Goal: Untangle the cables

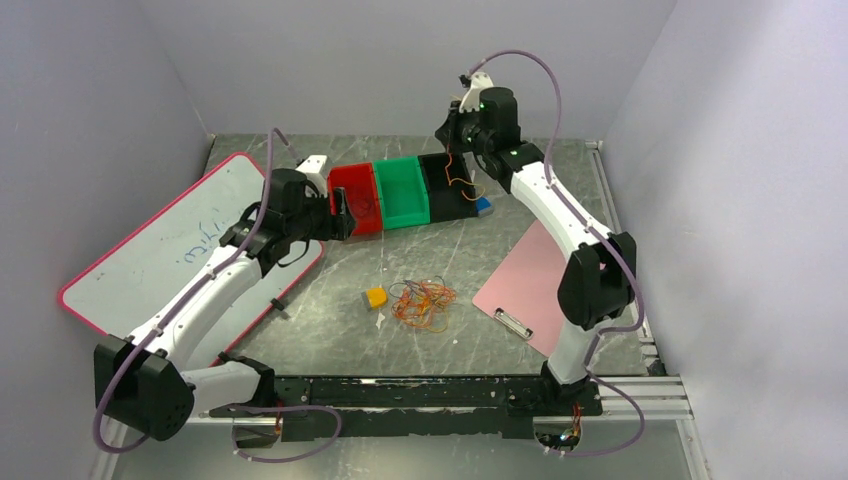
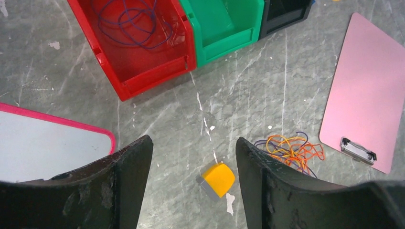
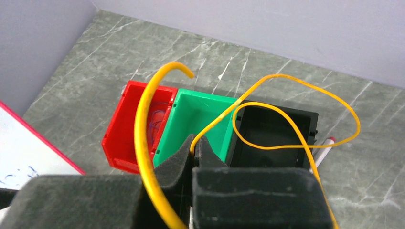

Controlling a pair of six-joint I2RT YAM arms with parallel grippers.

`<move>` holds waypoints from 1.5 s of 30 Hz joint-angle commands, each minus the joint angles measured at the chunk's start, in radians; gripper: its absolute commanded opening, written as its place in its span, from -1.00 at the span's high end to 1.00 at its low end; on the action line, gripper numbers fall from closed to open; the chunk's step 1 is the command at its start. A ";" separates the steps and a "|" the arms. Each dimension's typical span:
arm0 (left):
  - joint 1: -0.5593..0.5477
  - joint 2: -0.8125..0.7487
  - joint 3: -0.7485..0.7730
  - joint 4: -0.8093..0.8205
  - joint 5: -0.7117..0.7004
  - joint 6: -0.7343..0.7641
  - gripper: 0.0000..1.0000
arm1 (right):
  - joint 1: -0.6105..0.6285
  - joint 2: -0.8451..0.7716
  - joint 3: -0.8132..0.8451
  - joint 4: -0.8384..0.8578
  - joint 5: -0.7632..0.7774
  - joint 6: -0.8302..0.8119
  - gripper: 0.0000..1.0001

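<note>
A tangle of orange, yellow, red and dark cables (image 1: 423, 303) lies on the table's middle; it also shows in the left wrist view (image 2: 291, 151). My right gripper (image 3: 197, 141) is shut on a yellow cable (image 3: 296, 112), held high above the black bin (image 3: 277, 131); the cable (image 1: 458, 172) hangs looping down. My left gripper (image 2: 191, 162) is open and empty, above the table near the red bin (image 2: 138, 43), which holds a purple cable (image 2: 129, 24).
Red (image 1: 355, 198), green (image 1: 400, 192) and black (image 1: 447, 185) bins stand in a row at the back. A small yellow block (image 1: 375, 297) lies left of the tangle. A pink clipboard (image 1: 530, 285) lies right, a whiteboard (image 1: 160, 250) left.
</note>
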 commanded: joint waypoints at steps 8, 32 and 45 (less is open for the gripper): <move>0.016 0.008 -0.034 0.082 -0.026 0.027 -0.34 | -0.027 0.122 0.040 0.102 -0.049 -0.061 1.00; 0.058 0.031 -0.030 0.089 0.025 0.025 -0.28 | -0.040 0.228 0.145 0.183 -0.133 0.017 1.00; 0.063 0.027 -0.030 0.086 0.026 0.027 -0.28 | -0.040 0.196 -0.092 0.265 -0.133 -0.022 1.00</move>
